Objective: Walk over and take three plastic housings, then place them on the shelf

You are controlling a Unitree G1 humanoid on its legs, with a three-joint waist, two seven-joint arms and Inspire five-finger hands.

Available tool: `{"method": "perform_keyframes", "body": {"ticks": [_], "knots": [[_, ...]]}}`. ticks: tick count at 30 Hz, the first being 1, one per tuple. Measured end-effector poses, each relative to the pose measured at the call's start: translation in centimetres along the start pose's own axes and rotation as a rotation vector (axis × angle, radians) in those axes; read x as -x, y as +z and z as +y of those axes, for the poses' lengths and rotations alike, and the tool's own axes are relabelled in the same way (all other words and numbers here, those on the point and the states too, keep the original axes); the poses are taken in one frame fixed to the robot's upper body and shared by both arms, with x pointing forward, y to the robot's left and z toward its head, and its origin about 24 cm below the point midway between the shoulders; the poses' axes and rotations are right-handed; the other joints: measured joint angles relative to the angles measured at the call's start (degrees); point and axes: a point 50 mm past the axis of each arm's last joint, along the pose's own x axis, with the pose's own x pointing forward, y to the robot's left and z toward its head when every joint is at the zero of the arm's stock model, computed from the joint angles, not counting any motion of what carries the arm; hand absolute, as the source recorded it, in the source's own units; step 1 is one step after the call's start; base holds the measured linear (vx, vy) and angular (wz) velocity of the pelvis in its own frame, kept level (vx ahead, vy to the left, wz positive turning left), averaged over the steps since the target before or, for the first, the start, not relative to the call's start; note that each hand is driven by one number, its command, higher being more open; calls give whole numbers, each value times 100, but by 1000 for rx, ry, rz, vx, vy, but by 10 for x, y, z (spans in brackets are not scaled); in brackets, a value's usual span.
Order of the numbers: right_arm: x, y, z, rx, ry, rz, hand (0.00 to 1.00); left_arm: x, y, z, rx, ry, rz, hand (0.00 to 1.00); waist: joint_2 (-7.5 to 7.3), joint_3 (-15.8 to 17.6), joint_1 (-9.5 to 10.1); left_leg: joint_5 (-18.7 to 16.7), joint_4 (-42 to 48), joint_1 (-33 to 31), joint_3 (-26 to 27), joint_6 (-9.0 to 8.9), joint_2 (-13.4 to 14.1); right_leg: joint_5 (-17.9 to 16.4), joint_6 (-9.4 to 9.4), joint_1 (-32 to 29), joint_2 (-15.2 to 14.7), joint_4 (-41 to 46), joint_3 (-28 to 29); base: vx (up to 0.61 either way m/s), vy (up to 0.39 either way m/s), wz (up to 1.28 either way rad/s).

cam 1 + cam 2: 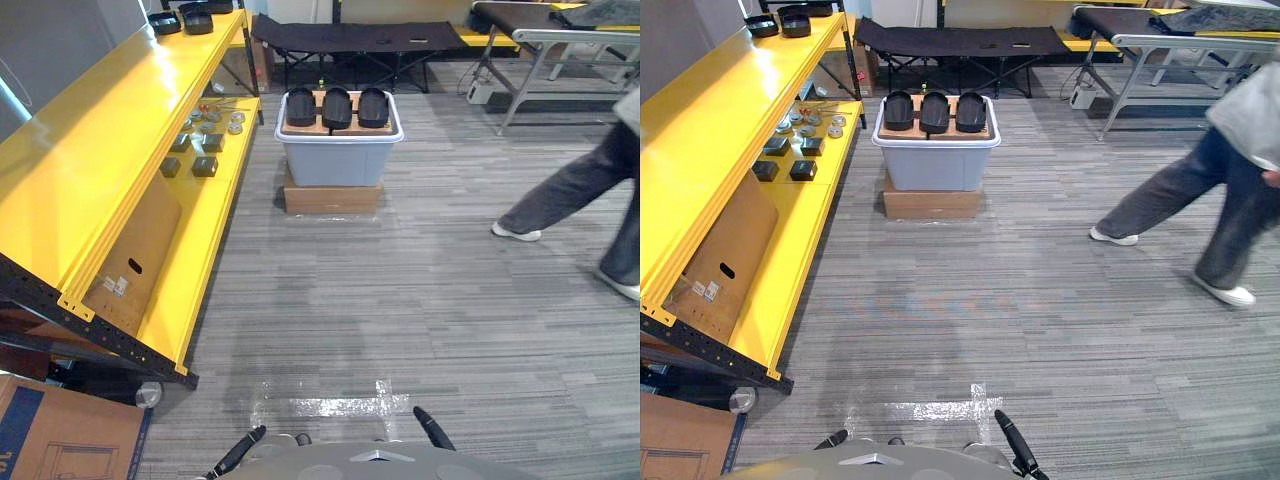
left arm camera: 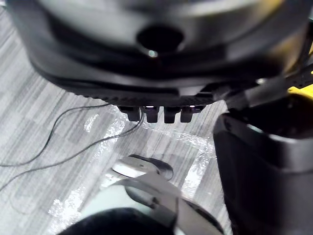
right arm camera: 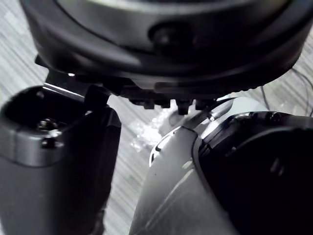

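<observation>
Black plastic housings (image 1: pixel 337 107), three of them, sit side by side on a brown board on top of a grey bin (image 1: pixel 338 160). The bin is stacked on a flat cardboard box (image 1: pixel 332 198), all of it well ahead of both hands. Left hand (image 2: pixel 156 68) and right hand (image 3: pixel 166 54) hang low, fingers (image 2: pixel 168 115) loose, nothing in either one.

Writing-wise: there's a small white label (image 1: pixel 118 286) on the cardboard sheet (image 1: pixel 135 250) leaning inside the yellow shelf (image 1: pixel 110 130) off to the left hand's side, too small to read. The carton (image 1: pixel 60 435) close by the left hand has blue print, but it's cut off at the edge.

The lower shelf level has little dark blocks (image 1: pixel 205 166) and silvery round bits, can't make out what they are. Shiny tape (image 1: pixel 330 405) is on the carpet just ahead of the hands. A person (image 1: pixel 1200 190) strides across on the right hand's side, upper body cut off. Black cot (image 1: pixel 360 38) stands beyond the bin
</observation>
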Motion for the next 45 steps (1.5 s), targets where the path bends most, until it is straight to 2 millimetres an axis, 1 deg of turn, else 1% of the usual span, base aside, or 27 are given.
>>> {"method": "perform_keyframes", "body": {"ticks": [2,4,5,6,9,10,12,15,18,21,25,29,30,31,32,33,34,35,37,38,39,40,41,42,43,44,45], "knots": [[-2,3,5,35,4,-24,100,0,13,-7,1,-16,-61,100,-44,4,1,178,-294,203,-58,58,-54,3,5,136,-4,-105,-79,81,14,15],[-2,12,14,98,27,-70,100,1,23,-12,-27,-39,-108,100,-82,33,-16,263,-457,261,-70,31,-67,7,13,127,-4,-109,-112,35,10,7],[-2,22,25,139,48,-119,100,3,32,-18,-41,-60,-153,100,-117,64,-37,295,-500,253,-72,28,-75,15,26,109,-3,-130,-114,3,5,4],[-2,26,29,153,52,-140,100,5,38,-21,-44,-72,-177,100,-129,73,-42,315,-526,251,-78,30,-79,22,36,108,-4,-145,-122,-10,3,5],[2,54,62,181,125,-290,100,12,59,-48,-33,-157,-293,100,-121,80,-79,385,-620,245,-71,30,-112,49,78,51,-26,-172,-127,-17,6,0],[2,59,69,184,144,-316,100,13,61,-54,-26,-177,-302,100,-111,87,-97,388,-619,247,-68,31,-115,54,85,51,-31,-172,-126,-42,11,-3],[7,77,96,188,206,-419,100,18,66,-72,3,-258,-328,100,-77,114,-145,398,-622,249,-58,28,-123,69,107,48,-42,-171,-123,-74,12,-2],[13,91,112,193,249,-505,100,23,73,-84,48,-323,-356,100,-77,124,-138,409,-629,249,-54,22,-122,71,110,49,-43,-170,-129,-64,-1,1],[14,94,112,191,251,-527,100,24,73,-83,98,-346,-366,100,-85,134,-140,415,-648,249,-52,17,-121,70,110,49,-42,-173,-131,-12,-4,1],[13,89,108,186,242,-513,100,23,70,-81,138,-371,-354,100,-106,164,-139,417,-650,251,-47,21,-123,70,110,50,-43,-175,-133,0,0,0],[12,84,107,137,252,-499,100,24,70,-82,129,-408,-358,100,-144,195,-148,420,-650,264,-25,25,-123,71,110,53,-44,-175,-122,-12,-1,-2],[12,83,109,174,245,-514,100,30,70,-85,118,-450,-393,100,-153,204,-145,373,-650,296,32,25,-128,21,110,23,-69,-82,-97,-23,1,-6],[12,83,109,172,244,-515,100,31,71,-85,113,-459,-400,100,-164,219,-137,292,-646,305,48,58,-138,-189,152,-151,-149,332,-93,0,0,0],[12,83,109,173,244,-515,100,31,71,-85,110,-460,-401,100,-184,231,-142,240,-637,313,56,105,-145,-279,159,-297,-213,656,-92,-19,48,-11],[12,85,110,174,246,-519,100,31,71,-85,99,-457,-404,100,-161,261,-116,167,-550,274,118,135,-108,-401,160,-779,-364,1643,-143,-15,73,-22],[13,86,113,175,255,-530,100,32,74,-84,84,-455,-415,100,-186,368,-84,45,-287,232,199,224,-72,-401,143,-1329,-599,2800,-172,-3,75,-29],[13,86,114,168,260,-535,100,33,76,-84,75,-454,-425,100,-238,469,-62,-33,-135,248,233,272,-73,-389,126,-1558,-745,3298,-209,9,79,-20],[13,84,112,157,250,-531,100,35,78,-85,47,-448,-435,100,-241,597,-42,-231,219,212,241,255,-38,-543,-60,-1758,-912,3642,-347,66,80,-9],[12,82,108,155,217,-529,100,37,84,-80,21,-428,-454,100,-239,626,-67,-422,477,236,220,218,75,-606,39,-1790,-794,2994,-421,125,65,-2],[12,83,108,153,212,-533,100,39,88,-79,13,-426,-473,100,-225,628,-107,-498,548,236,181,163,159,-498,180,-1771,-565,2175,-283,147,21,4],[13,83,108,153,213,-537,100,40,91,-79,10,-427,-482,100,-223,630,-133,-521,552,239,149,136,192,-418,276,-1765,-448,1753,-217,209,-11,17],[15,83,106,164,214,-552,100,42,95,-81,6,-433,-495,100,-224,630,-156,-583,558,250,74,68,225,-205,436,-1765,-293,1008,-65,240,-59,27],[17,81,102,162,212,-561,100,42,95,-82,0,-436,-498,100,-252,625,-157,-717,636,284,21,-11,219,-14,435,-1791,-250,605,50,254,-82,27],[17,80,99,159,210,-562,100,42,94,-83,-11,-434,-497,100,-261,625,-151,-817,708,319,6,-51,216,26,439,-1785,-250,529,92,273,-125,21],[17,78,95,155,204,-555,100,41,91,-81,-23,-426,-488,100,-273,607,-144,-1063,895,389,-29,-148,223,94,311,-1757,-238,534,220,547,-329,23],[19,82,87,177,206,-562,100,39,83,-86,0,-431,-462,100,32,456,-149,-1758,1593,308,-88,-451,606,205,-172,-1943,-3,1312,206,816,-429,21],[21,86,83,200,207,-572,100,37,75,-83,49,-422,-450,100,290,256,-146,-1923,2092,239,-68,-694,983,87,-315,-1904,228,1472,100,792,-393,24]]}}
